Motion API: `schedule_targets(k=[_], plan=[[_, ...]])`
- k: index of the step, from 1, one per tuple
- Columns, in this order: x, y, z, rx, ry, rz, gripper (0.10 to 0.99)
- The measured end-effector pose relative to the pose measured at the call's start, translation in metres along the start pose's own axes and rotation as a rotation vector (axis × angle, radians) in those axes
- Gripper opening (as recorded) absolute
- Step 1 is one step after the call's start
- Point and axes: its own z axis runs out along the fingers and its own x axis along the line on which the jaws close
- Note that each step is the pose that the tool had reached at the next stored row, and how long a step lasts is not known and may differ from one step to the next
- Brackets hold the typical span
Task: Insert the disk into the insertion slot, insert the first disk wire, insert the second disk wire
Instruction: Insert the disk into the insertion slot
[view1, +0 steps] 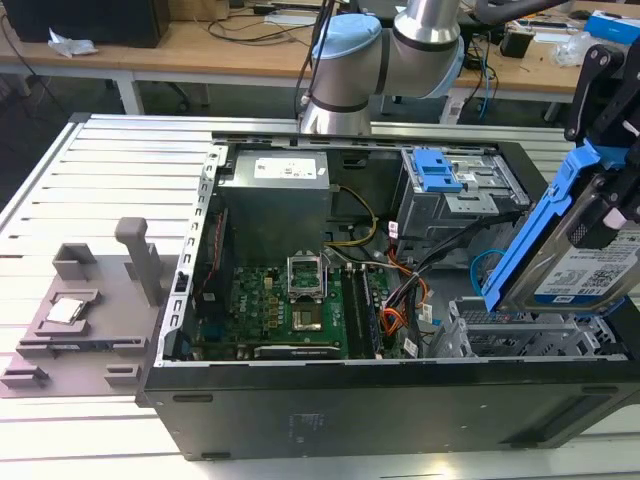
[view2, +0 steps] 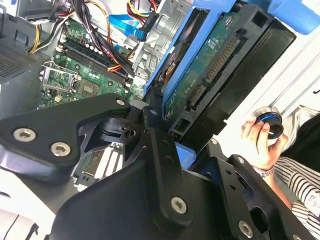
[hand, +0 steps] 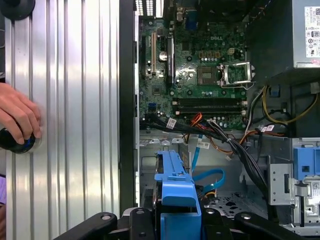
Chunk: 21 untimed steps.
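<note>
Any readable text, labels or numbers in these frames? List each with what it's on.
White label on the disk, held in the gripper: print too small to read.
Label on the power supply: print too small to read.
White cable tags: too small to read.
No text here that I can quote reliably.

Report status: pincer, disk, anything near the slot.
Pincer shut on the disk. Disk tilted above the insertion slot, not yet in. Blue second disk wire loops beside the slot; person's hand on table outside the case.
</note>
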Motion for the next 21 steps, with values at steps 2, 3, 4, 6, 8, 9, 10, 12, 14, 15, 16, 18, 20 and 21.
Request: schedule_targets(k=[2, 3, 4, 6, 8, 9, 10, 12, 14, 15, 16, 18, 20, 21], plan=[[0.0000, -0.0001, 0.0016, 0.000, -0.0001, 0.000, 0.365], [0.0000, -0.0001, 0.0030, 0.000, 0.0000, 0.000, 0.365], [0.0000, -0.0002, 0.0041, 0.000, 0.0000, 0.000, 0.365], [0.0000, -0.0002, 0.0057, 0.000, 0.0000, 0.000, 0.365], [0.0000, -0.0003, 0.0072, 0.000, 0.0000, 0.000, 0.365], [0.0000, -0.0003, 0.0078, 0.000, 0.0000, 0.000, 0.365], [0.0000, -0.0004, 0.0088, 0.000, 0.0000, 0.000, 0.365], [0.0000, -0.0004, 0.0100, 0.000, 0.0000, 0.000, 0.365], [0.0000, -0.0005, 0.0129, 0.000, -0.0002, 0.000, 0.365], [0.0000, -0.0006, 0.0146, 0.000, 0.0000, 0.000, 0.365], [-0.0001, -0.0006, 0.0153, 0.000, -0.0001, 0.000, 0.365], [-0.0003, -0.0007, 0.0178, 0.000, -0.0002, 0.000, 0.365], [-0.0020, -0.0008, 0.0191, 0.000, -0.0002, 0.000, 0.365], [-0.0042, -0.0008, 0.0207, 0.000, -0.0001, 0.000, 0.365]])
